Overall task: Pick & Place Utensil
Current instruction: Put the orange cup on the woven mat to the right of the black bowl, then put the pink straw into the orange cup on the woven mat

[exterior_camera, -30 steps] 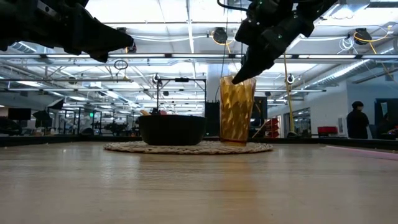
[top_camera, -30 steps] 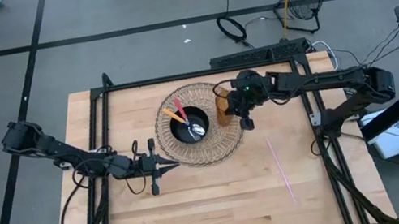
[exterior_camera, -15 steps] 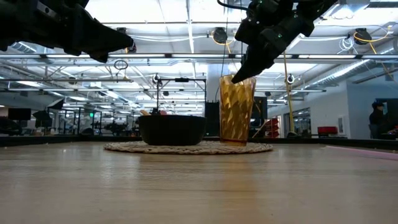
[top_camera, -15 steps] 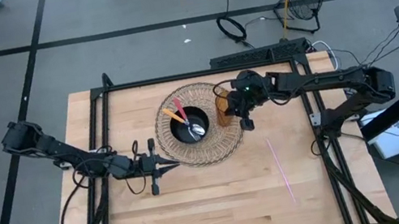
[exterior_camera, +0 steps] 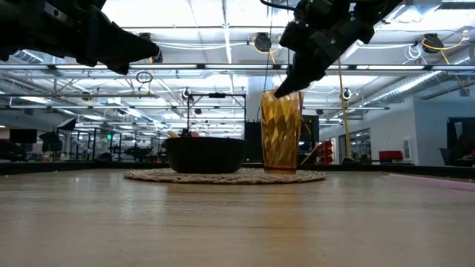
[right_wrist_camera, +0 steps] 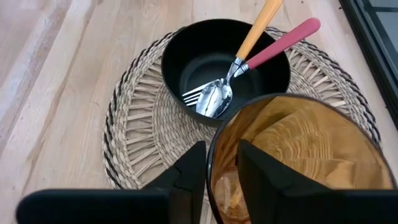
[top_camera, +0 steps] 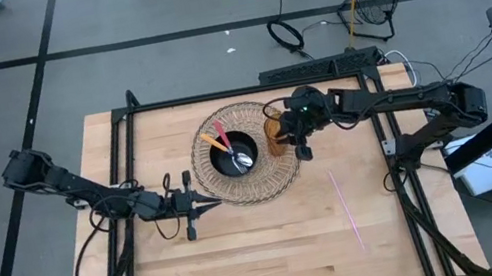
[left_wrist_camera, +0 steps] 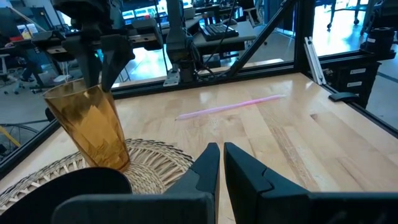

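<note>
Utensils first: fork (top_camera: pixel 223 142) with a red handle and spoon (top_camera: pixel 242 159) with an orange handle, both lying inside the round black bowl (top_camera: pixel 233 152), steel heads down in the hollow. From above: bowl centred on a circular woven straw mat (top_camera: pixel 252 184) in the far middle of the pale plank bench (top_camera: pixel 245 250). Amber faceted tumbler (top_camera: pixel 274 133) upright on the mat's right edge, just beside the bowl. Right pincer (top_camera: pixel 301 133) at the tumbler's rim. Left pincer (top_camera: pixel 204 201) near the mat's near-left edge, above the bench. Thin pink straw (top_camera: pixel 345 197) lying flat to the right, well apart from the mat.

At bench height: tumbler (exterior_camera: pixel 281 132) tall and ribbed, standing to the right of the low bowl (exterior_camera: pixel 205 154); right pincer (exterior_camera: pixel 286 85) opening at the rim from above.

Left wrist: left pincer (left_wrist_camera: pixel 221 163) narrowed to a slim gap, holding nothing; tumbler (left_wrist_camera: pixel 93 127) slightly tilted in this picture; straw (left_wrist_camera: pixel 230 106) on bare wood beyond.

Right wrist: right pincer (right_wrist_camera: pixel 217 165) astride the tumbler (right_wrist_camera: pixel 298 162) wall, one finger inside, one outside, opening at the rim; fork (right_wrist_camera: pixel 249 40) and spoon (right_wrist_camera: pixel 264 53) crossed in the glossy bowl (right_wrist_camera: pixel 186 59).
</note>
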Available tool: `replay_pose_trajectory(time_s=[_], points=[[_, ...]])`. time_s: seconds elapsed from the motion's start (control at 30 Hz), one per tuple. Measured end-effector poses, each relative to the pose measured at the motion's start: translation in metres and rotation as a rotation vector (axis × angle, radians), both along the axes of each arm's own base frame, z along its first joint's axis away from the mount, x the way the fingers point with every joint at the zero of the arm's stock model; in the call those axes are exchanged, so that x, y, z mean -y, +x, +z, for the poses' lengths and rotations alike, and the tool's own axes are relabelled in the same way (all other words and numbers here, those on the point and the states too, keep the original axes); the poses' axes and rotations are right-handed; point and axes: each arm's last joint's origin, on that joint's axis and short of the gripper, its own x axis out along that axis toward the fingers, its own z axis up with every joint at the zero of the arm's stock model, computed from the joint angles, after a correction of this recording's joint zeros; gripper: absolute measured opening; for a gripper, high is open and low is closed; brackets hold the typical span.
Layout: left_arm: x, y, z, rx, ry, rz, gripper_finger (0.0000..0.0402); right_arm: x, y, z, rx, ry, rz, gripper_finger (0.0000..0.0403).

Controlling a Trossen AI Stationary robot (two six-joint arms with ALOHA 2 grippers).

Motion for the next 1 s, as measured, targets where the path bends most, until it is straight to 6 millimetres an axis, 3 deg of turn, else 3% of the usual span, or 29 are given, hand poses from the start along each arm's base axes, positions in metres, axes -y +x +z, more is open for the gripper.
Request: replay_pose_trajectory(time_s=[0.63,1.0], points=[[0.000,0.000,0.000,-0.001,0.005,0.000,0.0024,-0.004,-0.001,0.017,0.078,0.021,0.036,0.0125],[0.000,0.000,-0.001,-0.008,0.013,-0.001,0.0024,-0.033,-0.006,0.063,0.198,-0.017,0.132,0.0130]])
